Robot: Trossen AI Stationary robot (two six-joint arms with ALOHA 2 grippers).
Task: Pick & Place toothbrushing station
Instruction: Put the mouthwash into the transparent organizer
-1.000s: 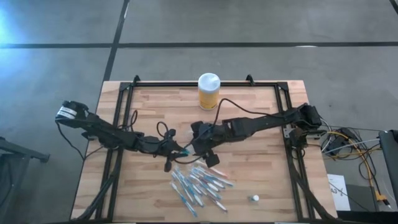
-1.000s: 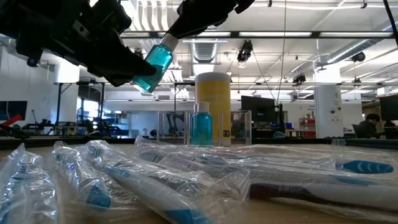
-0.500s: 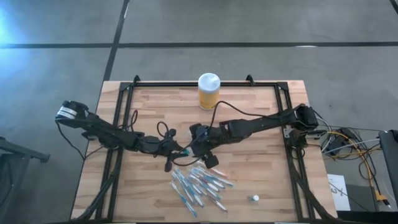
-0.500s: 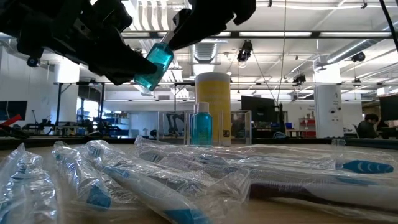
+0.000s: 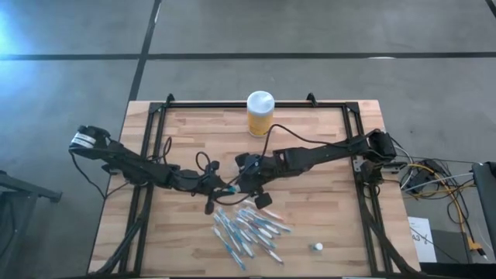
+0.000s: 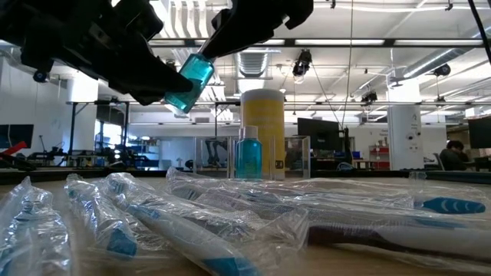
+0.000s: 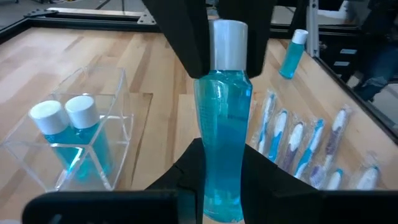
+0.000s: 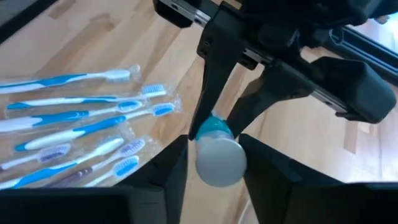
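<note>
Little changed from half a second ago: both arms still meeting over the middle of the tabletop (image 5: 310, 201), right tool (image 8: 214, 144) barely shifted since then, though moved in toward the bottle's cap compared with a full second back. Left tool (image 7: 221, 163) pinching the lower body of a blue mouthwash bottle (image 7: 222, 134), held tilted above the wood. Right tool spread, one finger on either side of the bottle's white cap (image 8: 219, 163), apparently not yet pressed against it; contact impossible to confirm. Toothbrushing station (image 7: 78, 146), a clear slotted plastic holder, resting on the tabletop just beside and below the held bottle, apart from both tools, with two more white-capped blue bottles (image 7: 62, 134) standing inside its compartments. In the low view, same holder (image 6: 253, 162) sitting behind the pile of wrapped toothbrushes (image 6: 192, 218), in front of the yellow jar (image 6: 262, 130), with the raised bottle (image 6: 190, 80) above and off to one side of it. Wrapped toothbrushes (image 5: 246, 230) lying on the near half of the tabletop, below the tools in the high view. Yellow jar with white lid (image 5: 260, 113) standing at the far edge, well apart. One further small blue bottle (image 7: 292, 53) standing near the tabletop's edge.
</note>
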